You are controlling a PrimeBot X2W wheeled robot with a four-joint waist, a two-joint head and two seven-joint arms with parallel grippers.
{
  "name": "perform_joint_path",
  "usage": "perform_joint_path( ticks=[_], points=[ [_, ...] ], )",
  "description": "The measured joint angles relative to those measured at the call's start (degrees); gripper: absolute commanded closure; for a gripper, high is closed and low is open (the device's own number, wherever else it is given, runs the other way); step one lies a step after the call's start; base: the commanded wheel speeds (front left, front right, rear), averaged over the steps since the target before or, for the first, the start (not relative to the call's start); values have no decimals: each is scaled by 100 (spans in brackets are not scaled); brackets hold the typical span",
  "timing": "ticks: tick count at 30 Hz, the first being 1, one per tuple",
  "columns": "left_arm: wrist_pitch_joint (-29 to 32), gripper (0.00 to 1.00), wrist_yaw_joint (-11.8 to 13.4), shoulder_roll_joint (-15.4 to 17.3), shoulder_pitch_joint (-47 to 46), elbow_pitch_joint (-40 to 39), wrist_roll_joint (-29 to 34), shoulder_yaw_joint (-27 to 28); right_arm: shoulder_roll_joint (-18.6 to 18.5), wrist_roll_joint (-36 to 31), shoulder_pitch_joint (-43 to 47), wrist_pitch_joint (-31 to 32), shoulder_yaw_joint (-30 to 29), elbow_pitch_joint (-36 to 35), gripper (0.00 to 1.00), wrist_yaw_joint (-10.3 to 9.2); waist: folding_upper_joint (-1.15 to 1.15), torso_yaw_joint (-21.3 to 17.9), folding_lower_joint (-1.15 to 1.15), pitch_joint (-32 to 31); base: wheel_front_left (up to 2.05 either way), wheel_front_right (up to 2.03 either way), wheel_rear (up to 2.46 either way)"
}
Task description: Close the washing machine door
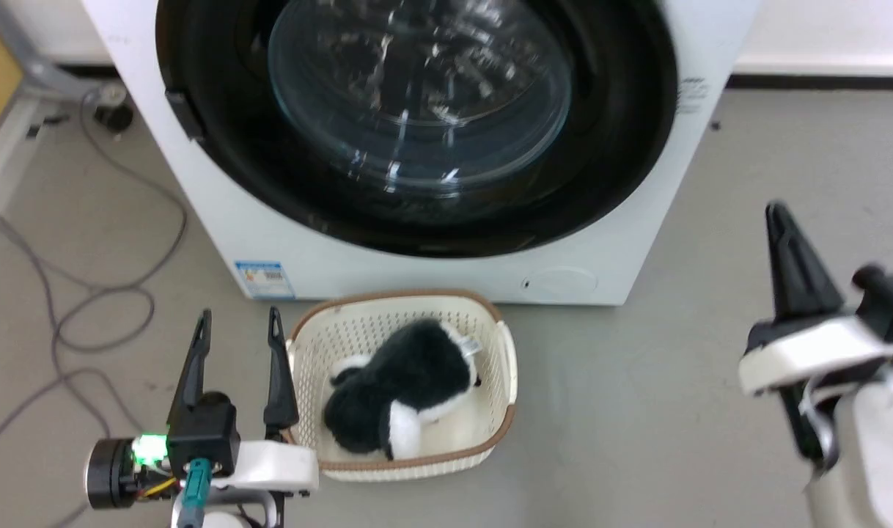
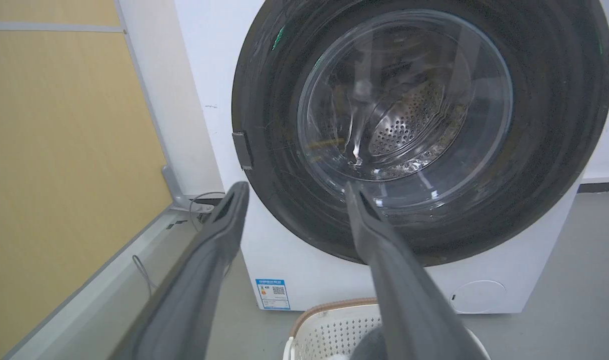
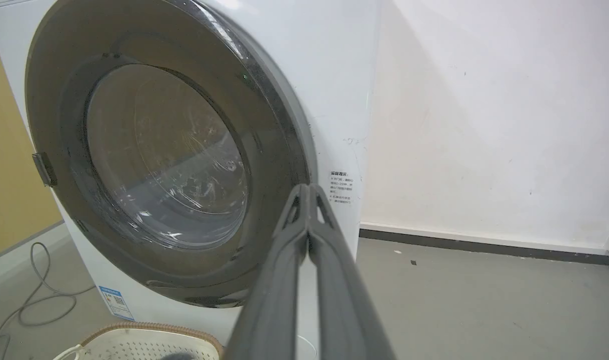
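The washing machine door (image 1: 417,117) lies flat against the front of the white washing machine (image 1: 219,220), its glossy black rim ringing the clear glass bowl. The left wrist view looks straight at the door (image 2: 419,130), with the steel drum showing through the glass. From the right, the door (image 3: 164,160) sits flush against the washing machine (image 3: 329,100). My left gripper (image 1: 237,326) is open well above the floor, left of the basket. My right gripper (image 1: 780,220) is shut with nothing in it, low on the right and apart from the machine. The same fingertips (image 3: 309,192) meet in the right wrist view.
A cream basket (image 1: 501,367) holding a black and white plush toy (image 1: 402,385) stands on the grey floor right before the machine. Grey cables (image 1: 102,293) loop on the floor at left. A yellow panel (image 2: 59,165) stands left of the machine, a white wall (image 3: 494,115) to its right.
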Motion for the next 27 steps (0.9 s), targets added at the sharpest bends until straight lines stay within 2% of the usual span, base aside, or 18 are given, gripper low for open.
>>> perform_joint_path(
  ticks=[1,2,3,11,21,22,27],
  points=[
    [0,0,0,1,47,8,-1,3,65,11,130,0,0,-60,90,0,0,-29,0,-65,0,0,0],
    [0,0,-1,1,102,19,-3,10,121,10,273,1,24,-111,52,0,0,-57,0,-132,0,0,0],
    [0,0,-1,0,159,38,-8,21,172,21,410,1,32,-146,0,0,0,-84,0,-194,0,0,0],
    [0,0,15,10,531,136,-8,118,483,-2,1363,1,-47,-653,0,0,0,-245,0,-589,0,0,0],
    [0,0,41,5,642,202,-8,124,519,-141,2047,1,-159,-1281,0,-1,0,-224,0,-740,0,0,0],
    [0,100,32,5,642,196,-10,126,519,-188,2106,1,-143,-1302,100,-1,0,-219,0,-749,0,0,0],
    [11,100,30,3,641,193,-9,123,519,-213,2135,11,-138,-1305,100,0,0,-214,0,-755,0,0,0]
  ],
)
